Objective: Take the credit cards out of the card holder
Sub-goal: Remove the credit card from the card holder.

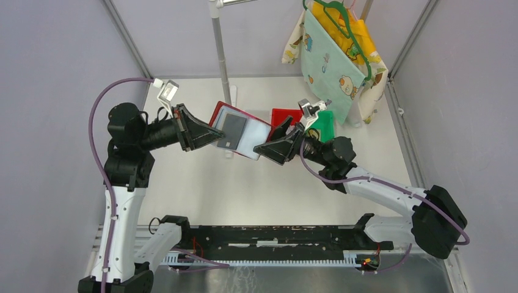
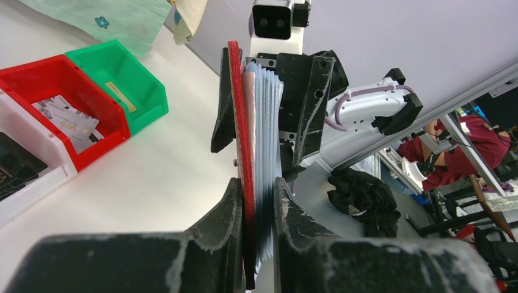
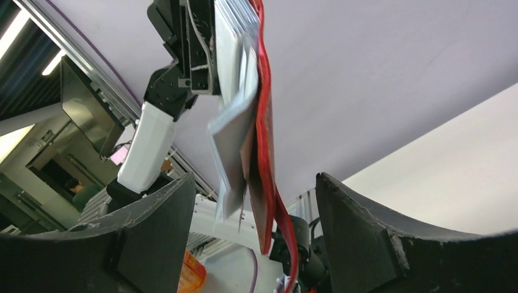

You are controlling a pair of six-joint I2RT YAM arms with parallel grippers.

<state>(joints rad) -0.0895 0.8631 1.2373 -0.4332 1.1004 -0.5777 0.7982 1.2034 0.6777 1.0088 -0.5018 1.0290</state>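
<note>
The dark red card holder [image 1: 239, 133] hangs open above the table with its clear sleeves fanned out; a dark grey card [image 1: 231, 129] shows in the top sleeve. My left gripper [image 1: 214, 133] is shut on the holder's left edge; in the left wrist view [image 2: 256, 183] it pinches the red cover [image 2: 234, 110] and the sleeves [image 2: 266, 122]. My right gripper [image 1: 269, 139] is open at the holder's right edge. In the right wrist view [image 3: 255, 180] the cover [image 3: 264, 122] and a tan-brown card edge [image 3: 254, 183] hang between the fingers, untouched. A tan card [image 2: 120, 96] lies in the green bin [image 2: 137, 85].
A red bin [image 2: 101, 131] holding grey cards [image 2: 67, 116] and a white bin [image 2: 30, 189] stand beside the green bin. Those bins show behind the right gripper in the top view [image 1: 286, 115]. A pole [image 1: 221, 49] and hanging cloths [image 1: 339, 55] stand at the back.
</note>
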